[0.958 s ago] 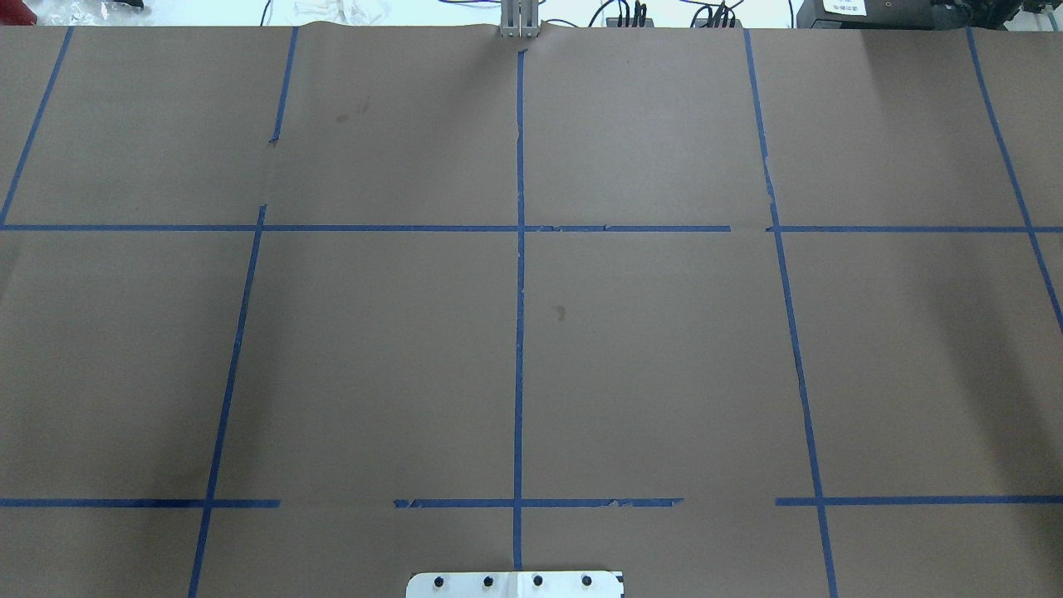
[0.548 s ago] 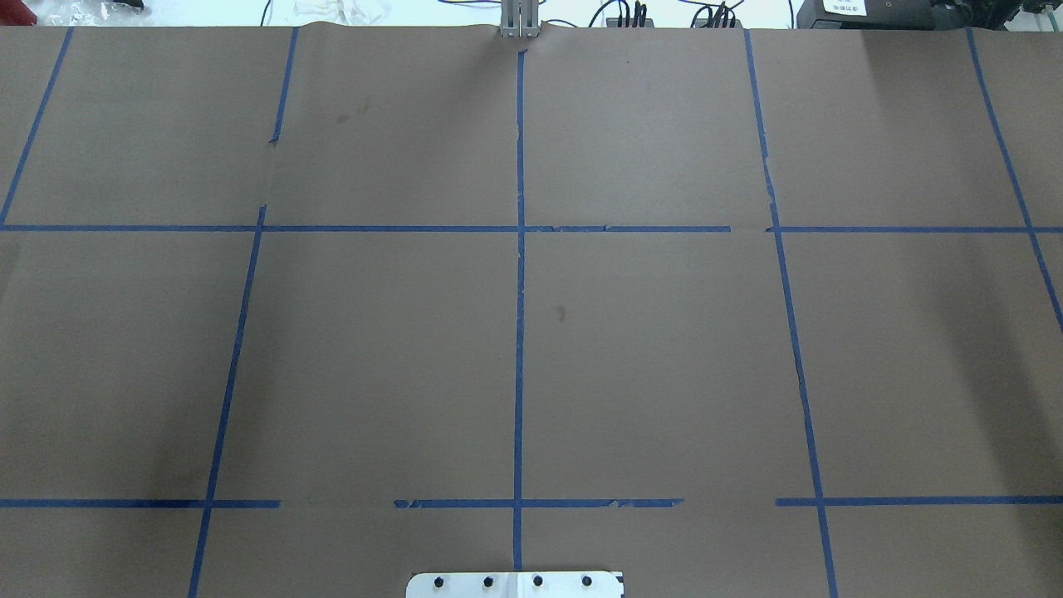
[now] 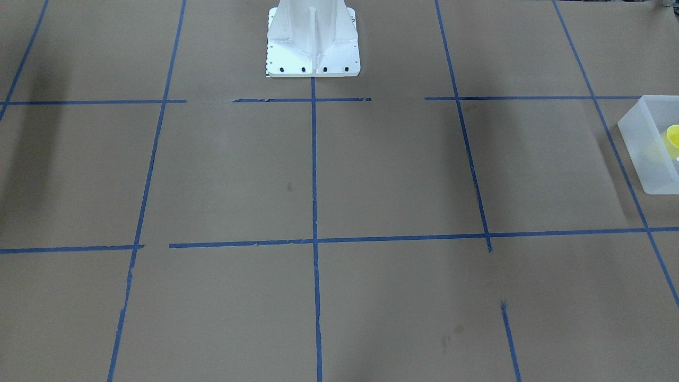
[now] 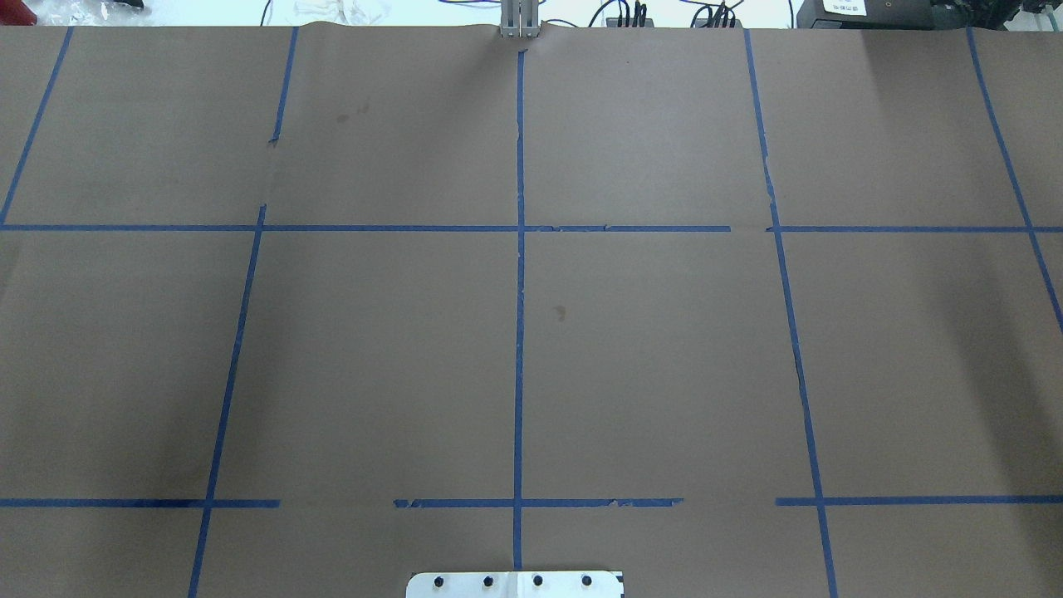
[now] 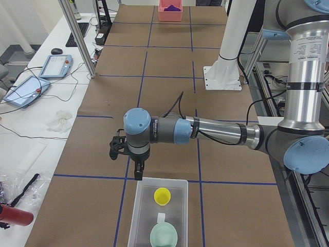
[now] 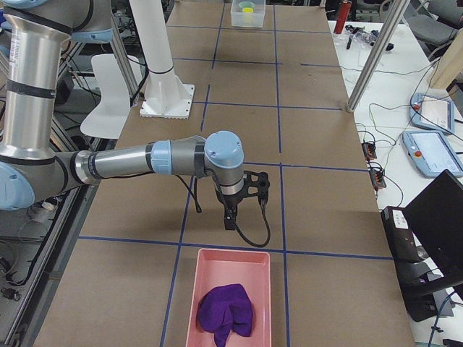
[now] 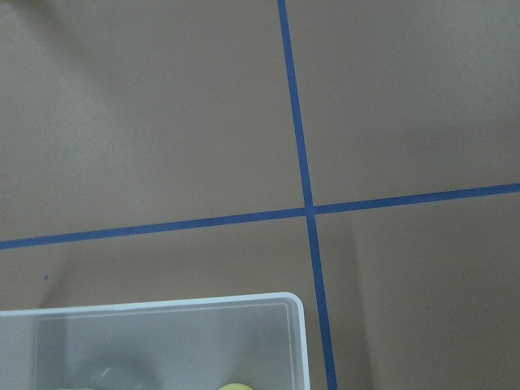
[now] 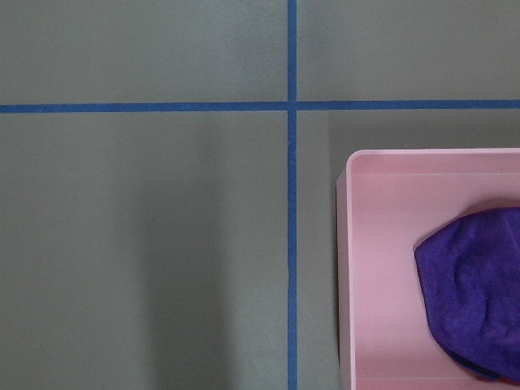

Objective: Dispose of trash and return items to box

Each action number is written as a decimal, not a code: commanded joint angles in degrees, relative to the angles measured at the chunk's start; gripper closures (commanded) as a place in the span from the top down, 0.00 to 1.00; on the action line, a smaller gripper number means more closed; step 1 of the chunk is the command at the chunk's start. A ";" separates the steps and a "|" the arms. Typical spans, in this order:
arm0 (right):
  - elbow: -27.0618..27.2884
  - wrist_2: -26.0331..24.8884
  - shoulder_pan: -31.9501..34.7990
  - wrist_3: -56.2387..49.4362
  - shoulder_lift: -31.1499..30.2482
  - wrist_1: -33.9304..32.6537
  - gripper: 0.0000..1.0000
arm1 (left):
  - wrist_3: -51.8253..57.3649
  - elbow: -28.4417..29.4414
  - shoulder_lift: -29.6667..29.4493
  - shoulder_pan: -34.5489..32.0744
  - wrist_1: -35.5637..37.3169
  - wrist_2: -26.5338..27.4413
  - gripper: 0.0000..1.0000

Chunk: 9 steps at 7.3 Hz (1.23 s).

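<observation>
Overhead view unchanged from earlier frames; nothing moved. The frosted-white box (image 5: 140,208) sits at the bench's left end. Inside it are a small tapered yellow cup (image 5: 162,195), upright, and a pale green bowl (image 5: 164,237) beside it. The left gripper (image 5: 138,174) hangs just short of the box, the right gripper (image 6: 229,219) near the right end. Opening of either: cannot tell.

**Cup and bowl both in the box on my left**

The frosted-white box (image 5: 134,211) lies flat on the brown paper at the table's end on my left, its long side running along the table. Inside, the small yellow cup (image 5: 162,195) stands upright, mouth up, in the half nearer the table's middle. The wider, pale green bowl (image 5: 164,237) sits open side up in the other half, near the cup but not touching it.
</observation>
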 commanded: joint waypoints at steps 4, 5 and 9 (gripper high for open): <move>-8.71 0.02 0.00 0.67 -0.23 13.94 1.00 | 0.01 0.22 0.04 0.00 -0.38 -0.17 1.00; -8.80 -0.07 0.00 0.84 -0.06 13.68 1.00 | 0.01 0.30 0.04 0.00 -0.38 -0.17 1.00; -16.26 0.02 -0.18 0.93 6.96 14.03 1.00 | 0.01 1.89 -0.05 0.08 -2.93 -0.17 1.00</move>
